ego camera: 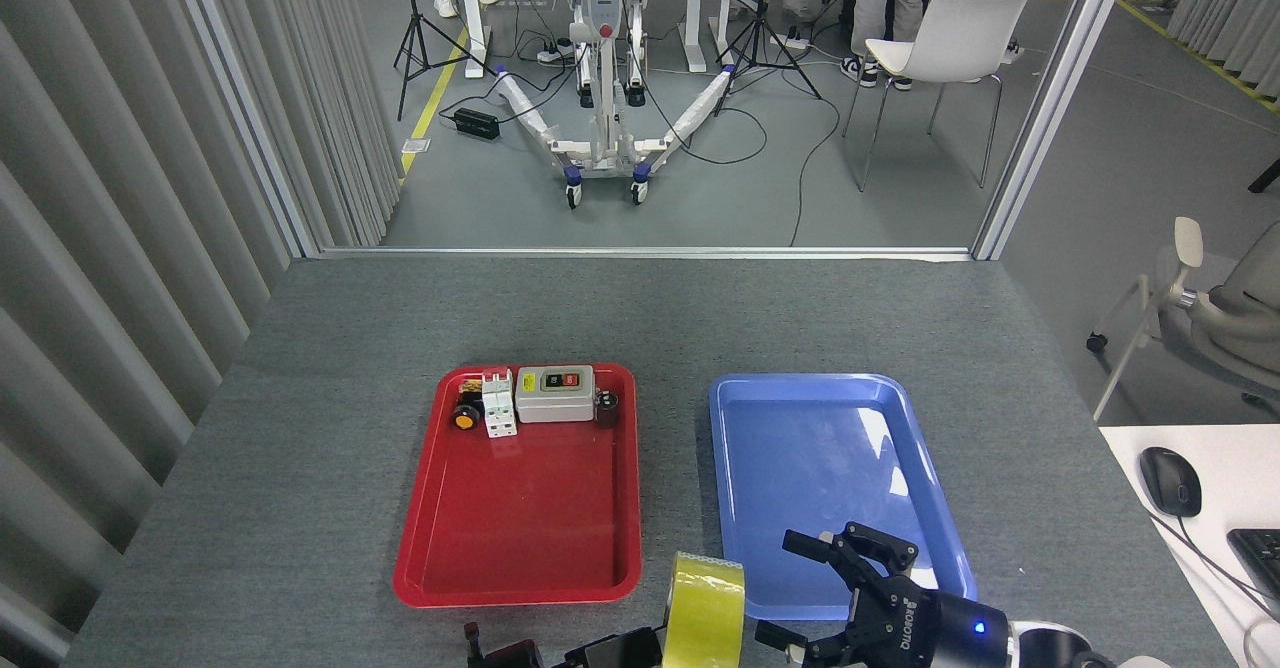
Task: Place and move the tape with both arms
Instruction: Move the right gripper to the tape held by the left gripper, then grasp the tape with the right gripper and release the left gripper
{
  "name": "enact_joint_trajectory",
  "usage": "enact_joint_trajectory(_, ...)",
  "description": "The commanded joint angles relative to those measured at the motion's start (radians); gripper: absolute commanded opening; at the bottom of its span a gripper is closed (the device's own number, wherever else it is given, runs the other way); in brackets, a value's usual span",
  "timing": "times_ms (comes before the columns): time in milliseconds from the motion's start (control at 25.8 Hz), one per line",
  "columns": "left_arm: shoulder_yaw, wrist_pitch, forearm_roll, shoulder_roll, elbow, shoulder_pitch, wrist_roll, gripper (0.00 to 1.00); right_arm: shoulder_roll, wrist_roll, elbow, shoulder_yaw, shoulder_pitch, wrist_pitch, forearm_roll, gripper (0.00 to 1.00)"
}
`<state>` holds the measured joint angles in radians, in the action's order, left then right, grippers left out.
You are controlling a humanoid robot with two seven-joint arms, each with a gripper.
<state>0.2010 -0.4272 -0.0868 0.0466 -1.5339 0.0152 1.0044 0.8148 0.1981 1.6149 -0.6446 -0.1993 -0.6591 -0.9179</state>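
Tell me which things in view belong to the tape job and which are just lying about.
Job: tape, upright in the left gripper; right gripper, open beside it; blue tray; red tray.

Lying about: grey switch box, white breaker, yellow button part, mouse, white chair.

From my remote seat I see a grey felt table flanked by a ribbed grey wall. Beyond it lies grey floor with cables, a wheeled white stand, tripods and a white chair. At right sits a white desk with a black mouse.
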Motion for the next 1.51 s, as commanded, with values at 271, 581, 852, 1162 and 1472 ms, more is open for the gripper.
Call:
enact_joint_trajectory(271,-0.002,-0.004,0.001,-0.005,0.003,-0.001,-0.001,0.08,-0.078,-0.011,-0.003,-0.018,-0.048,-0.063,0.004,0.86)
enact_joint_trajectory(581,-0.003,-0.004,0.001,-0.01,0.006,0.0,-0.001,0.08,-0.166,-0.072,-0.061,-0.02,-0.051,-0.057,0.002,0.75)
enact_joint_trajectory(852,-0.005,-0.004,0.001,-0.008,0.006,0.0,-0.003,0.08,-0.178,-0.072,-0.078,-0.02,-0.072,-0.06,-0.002,0.54)
enact_joint_trajectory(1162,-0.009,-0.002,0.001,-0.008,0.008,-0.003,-0.003,0.08,-0.194,-0.072,-0.09,-0.021,-0.077,-0.066,-0.004,0.38)
enact_joint_trajectory(1472,-0.023,-0.002,0.001,-0.008,0.012,-0.004,-0.003,0.08,-0.19,-0.072,-0.089,-0.021,-0.075,-0.068,-0.006,0.27)
